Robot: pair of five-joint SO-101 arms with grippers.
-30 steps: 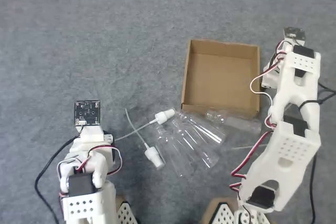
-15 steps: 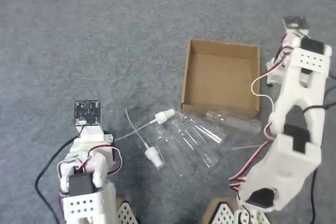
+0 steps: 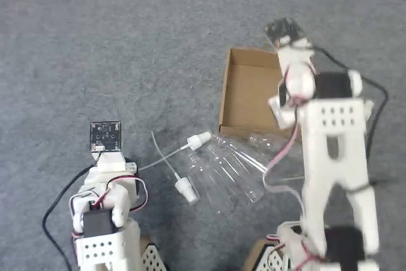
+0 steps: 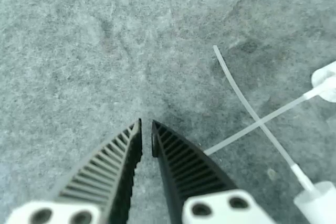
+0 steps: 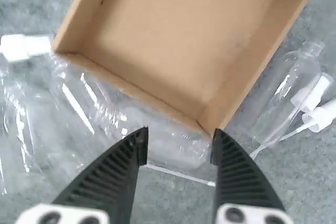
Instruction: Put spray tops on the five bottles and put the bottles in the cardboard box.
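The cardboard box (image 3: 223,93) stands open and holds nothing; its bare floor (image 5: 173,35) is seen from above. Several clear bottles (image 3: 228,166) lie in a heap on the carpet against its near wall. Two spray tops (image 3: 198,139) (image 3: 186,188) with long dip tubes lie left of the heap. My right arm (image 3: 330,125) stretches over the box's near right corner, and my right gripper (image 5: 180,136) hangs open above a capless bottle (image 5: 173,145) by that wall. Near the crossed dip tubes (image 4: 257,124), my left gripper (image 4: 146,124) is shut over bare carpet.
Another clear bottle (image 5: 289,90) lies past the box's corner, with spray tops (image 5: 315,103) beside it. The dip tube (image 5: 178,174) of another spray top lies under the right gripper. The left arm (image 3: 104,182) sits at the near left. Grey carpet (image 3: 95,49) stretches out to the left and behind.
The right arm has swung left, from beside the box's right wall to over the box's near right corner. The left arm, the bottles and the spray tops have stayed put.
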